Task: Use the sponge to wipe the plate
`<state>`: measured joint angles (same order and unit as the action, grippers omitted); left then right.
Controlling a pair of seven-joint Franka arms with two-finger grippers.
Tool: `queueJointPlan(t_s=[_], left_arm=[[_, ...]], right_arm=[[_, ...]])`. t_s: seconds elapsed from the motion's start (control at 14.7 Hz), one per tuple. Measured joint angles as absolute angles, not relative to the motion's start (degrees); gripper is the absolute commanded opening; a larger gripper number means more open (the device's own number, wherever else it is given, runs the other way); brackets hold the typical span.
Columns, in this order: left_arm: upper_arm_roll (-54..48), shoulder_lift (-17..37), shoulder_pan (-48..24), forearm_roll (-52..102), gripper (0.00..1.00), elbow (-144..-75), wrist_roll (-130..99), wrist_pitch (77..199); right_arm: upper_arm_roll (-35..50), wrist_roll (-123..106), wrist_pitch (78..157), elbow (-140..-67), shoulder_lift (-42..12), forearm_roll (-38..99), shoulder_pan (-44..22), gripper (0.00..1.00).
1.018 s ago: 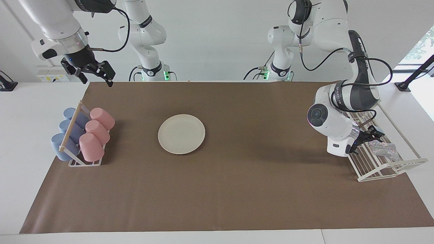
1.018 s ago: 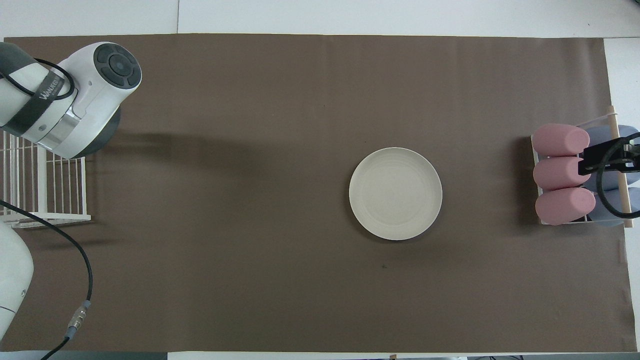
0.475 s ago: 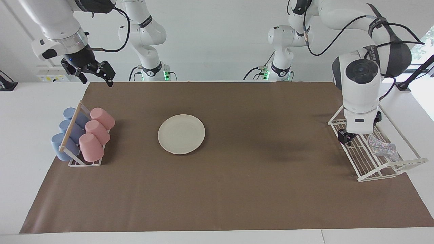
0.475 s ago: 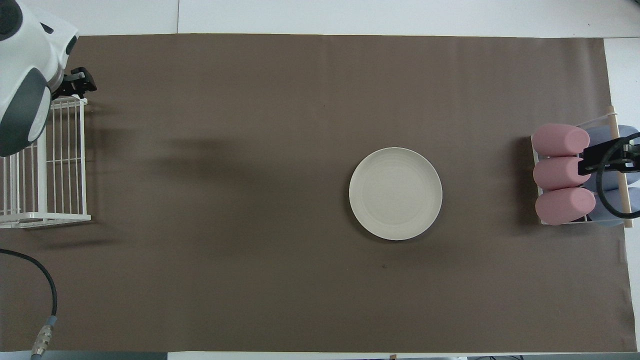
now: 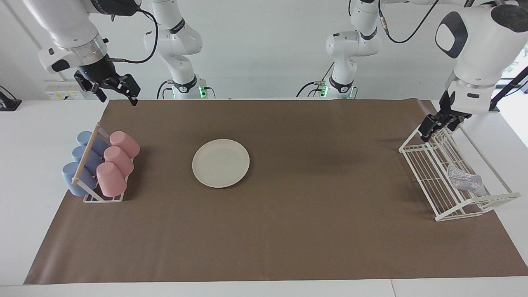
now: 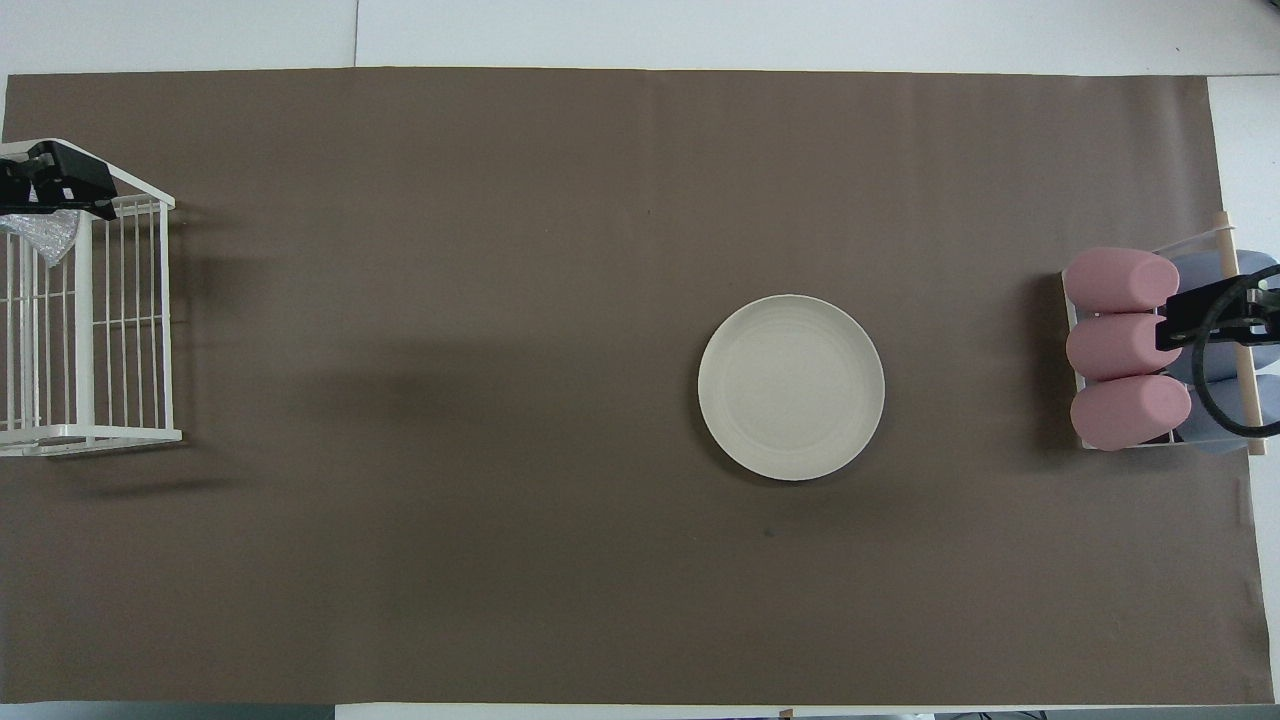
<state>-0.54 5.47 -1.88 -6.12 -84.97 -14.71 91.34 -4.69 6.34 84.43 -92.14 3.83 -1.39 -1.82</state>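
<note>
Both sets of fingers apart: left gripper over rack holding sponge, right gripper waiting.

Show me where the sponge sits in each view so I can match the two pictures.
Facing view: the sponge lies in the white wire rack at the left arm's end of the table, near the picture's right edge.
Overhead view: only a corner of the sponge shows at the left edge, inside the same rack.
Shared landmark: the plate on the brown mat.

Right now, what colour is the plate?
Plain cream-white plate, clearest in the overhead view.
</note>
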Motion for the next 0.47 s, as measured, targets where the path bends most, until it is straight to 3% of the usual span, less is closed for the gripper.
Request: queueJointPlan(t_s=[0.2, 0.47], left_arm=[[-0.76, 3.55, -1.90, -1.65, 1.00, -85.88, -9.18, 85.80], [-1.03, 3.03, -2.02, 0.40, 1.00, -88.83, -7.83, 87.25]], right_arm=[[-4.69, 6.34, 84.43, -92.14, 3.83, -1.39, -1.82, 1.00], [-4.69, 6.34, 84.43, -92.14, 3.83, -1.38, -1.82, 1.00]])
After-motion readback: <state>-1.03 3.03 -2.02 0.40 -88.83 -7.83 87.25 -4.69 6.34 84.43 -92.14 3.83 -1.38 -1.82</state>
